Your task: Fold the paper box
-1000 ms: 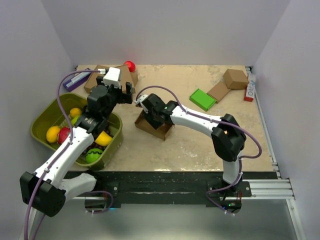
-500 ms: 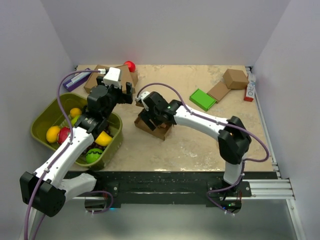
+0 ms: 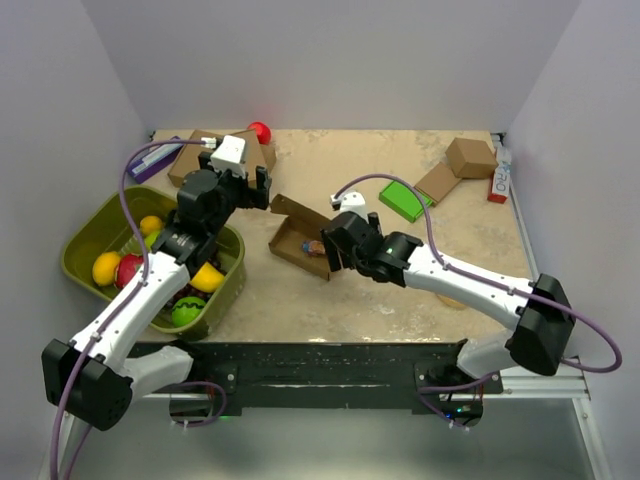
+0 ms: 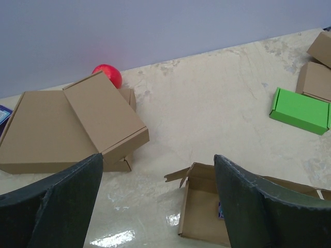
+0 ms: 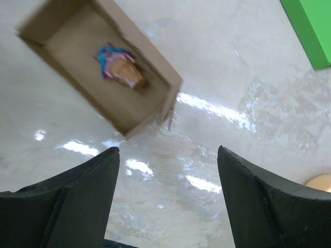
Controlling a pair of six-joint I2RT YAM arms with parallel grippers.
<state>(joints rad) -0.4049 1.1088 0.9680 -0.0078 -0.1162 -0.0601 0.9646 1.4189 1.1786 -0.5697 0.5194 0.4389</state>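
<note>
The paper box (image 3: pixel 297 240) lies open mid-table as a shallow brown tray, its lid flap (image 3: pixel 300 209) raised at the far side. A small colourful item (image 3: pixel 315 247) lies inside. My left gripper (image 3: pixel 256 188) is open and empty, hovering just left of and behind the box; its wrist view shows the box (image 4: pixel 204 206) below between its fingers. My right gripper (image 3: pixel 336 248) is open and empty at the box's right end. In the right wrist view the box (image 5: pixel 77 49) and the item (image 5: pixel 121 67) sit beyond the gripper (image 5: pixel 168 150), apart from it.
An olive bin (image 3: pixel 75 235) of toy fruit stands at the left. Stacked brown boxes (image 3: pixel 200 160) and a red ball (image 3: pixel 259 131) are at the back left. A green box (image 3: pixel 405 198) and brown boxes (image 3: pixel 470 157) lie at the back right.
My right arm has drawn back from over the box toward the near right, uncovering it. The box's lid flap now stands up. The left arm has barely moved.
</note>
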